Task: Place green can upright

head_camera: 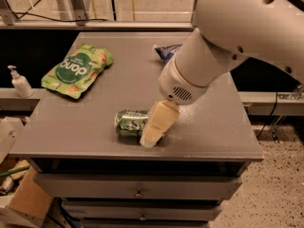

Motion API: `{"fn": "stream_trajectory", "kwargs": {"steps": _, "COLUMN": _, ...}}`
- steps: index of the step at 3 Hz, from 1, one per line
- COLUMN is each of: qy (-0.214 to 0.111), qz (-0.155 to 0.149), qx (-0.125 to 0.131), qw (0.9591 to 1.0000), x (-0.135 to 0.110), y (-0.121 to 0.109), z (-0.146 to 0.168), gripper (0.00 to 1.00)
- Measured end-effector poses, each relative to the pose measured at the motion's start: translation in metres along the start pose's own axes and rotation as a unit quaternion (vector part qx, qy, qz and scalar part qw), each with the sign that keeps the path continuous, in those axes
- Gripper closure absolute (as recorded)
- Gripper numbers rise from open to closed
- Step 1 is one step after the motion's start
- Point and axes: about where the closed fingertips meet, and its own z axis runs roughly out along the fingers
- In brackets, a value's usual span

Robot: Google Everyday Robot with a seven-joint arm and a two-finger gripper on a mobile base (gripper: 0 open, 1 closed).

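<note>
Lower centre of frame, on counter [71,127], we see green can [129,121] lying on side; gripper [152,129] at its right end; it is open, not gripping.

The claw [151,134] sits over the right end of the can [130,121] and hides it. The arm [228,37] covers most of the blue bag [167,51] at the back of the counter [80,122]. The arm is cut off at the top and right edges.
</note>
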Motion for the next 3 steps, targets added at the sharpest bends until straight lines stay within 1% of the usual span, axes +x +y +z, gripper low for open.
{"fn": "stream_trajectory", "kwargs": {"steps": 1, "qy": 0.013, "qz": -0.076, "qx": 0.066, "qw": 0.9948, "x": -0.0375, "y": 0.007, "z": 0.0091, "gripper": 0.0}}
{"fn": "stream_trajectory", "kwargs": {"steps": 2, "qy": 0.015, "qz": -0.084, "qx": 0.073, "qw": 0.9937, "x": -0.0416, "y": 0.0076, "z": 0.0093, "gripper": 0.0}}
{"fn": "stream_trajectory", "kwargs": {"steps": 3, "qy": 0.022, "qz": -0.062, "qx": 0.048, "qw": 0.9967, "x": -0.0325, "y": 0.0031, "z": 0.0092, "gripper": 0.0}}
